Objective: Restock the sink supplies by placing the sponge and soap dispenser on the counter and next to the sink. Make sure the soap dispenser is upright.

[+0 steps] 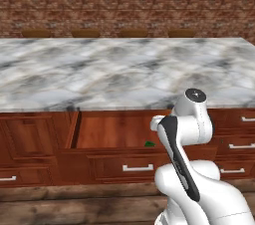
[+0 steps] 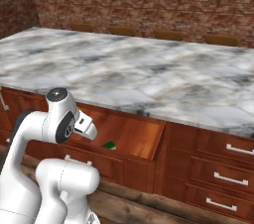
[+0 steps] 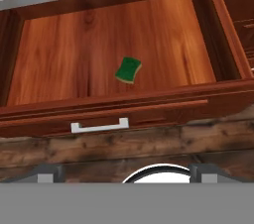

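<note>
Sponge [image 3: 128,69]: one, green side up, lying in one open drawer [image 3: 59,54] | tool [image 3: 127,168]: jaws wide apart, gripping nothing

drawer [image 2: 134,136]: open | sponge [image 2: 109,144]: inside, green side up

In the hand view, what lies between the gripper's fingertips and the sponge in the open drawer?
A strip of wooden floor, the drawer's front panel with its silver handle, then bare drawer floor up to the sponge. Nothing else intervenes.

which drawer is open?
The top drawer under the marble island top, holding the sponge. Every other drawer front sits flush shut.
</note>
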Motion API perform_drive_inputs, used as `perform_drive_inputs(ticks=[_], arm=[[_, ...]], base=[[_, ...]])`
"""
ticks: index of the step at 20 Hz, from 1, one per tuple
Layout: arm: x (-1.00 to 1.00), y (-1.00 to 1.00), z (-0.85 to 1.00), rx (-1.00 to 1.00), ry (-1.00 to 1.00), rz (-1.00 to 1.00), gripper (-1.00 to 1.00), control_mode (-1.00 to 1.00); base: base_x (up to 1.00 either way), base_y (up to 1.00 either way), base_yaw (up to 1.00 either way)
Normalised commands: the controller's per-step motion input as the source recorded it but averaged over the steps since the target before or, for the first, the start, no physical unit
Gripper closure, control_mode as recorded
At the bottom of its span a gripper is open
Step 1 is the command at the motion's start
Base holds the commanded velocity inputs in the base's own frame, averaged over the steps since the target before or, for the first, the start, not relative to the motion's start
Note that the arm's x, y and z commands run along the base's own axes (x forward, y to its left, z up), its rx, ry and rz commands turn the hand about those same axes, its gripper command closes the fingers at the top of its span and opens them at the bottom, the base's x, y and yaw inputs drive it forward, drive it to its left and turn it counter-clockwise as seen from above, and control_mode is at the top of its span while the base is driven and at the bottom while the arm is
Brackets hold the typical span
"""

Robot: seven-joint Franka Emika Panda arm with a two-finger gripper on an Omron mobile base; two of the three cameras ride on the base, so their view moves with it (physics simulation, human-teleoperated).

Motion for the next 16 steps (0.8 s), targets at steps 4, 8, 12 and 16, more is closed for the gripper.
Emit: perform_drive_inputs(ticks=[4,8,12,16], arm=[[0.00,0.00,0.00,0.00,0.00,0.00,-1.00,1.00],[0.00,0.00,0.00,0.00,0.00,0.00,-1.00,1.00],[0.00,0.00,0.00,0.00,0.00,0.00,-1.00,1.00],[0.00,0.00,0.00,0.00,0.00,0.00,-1.00,1.00]], base=[[0.36,0.00,0.00],[0.17,0.00,0.01],[0.18,0.00,0.00],[0.54,0.00,0.00]])
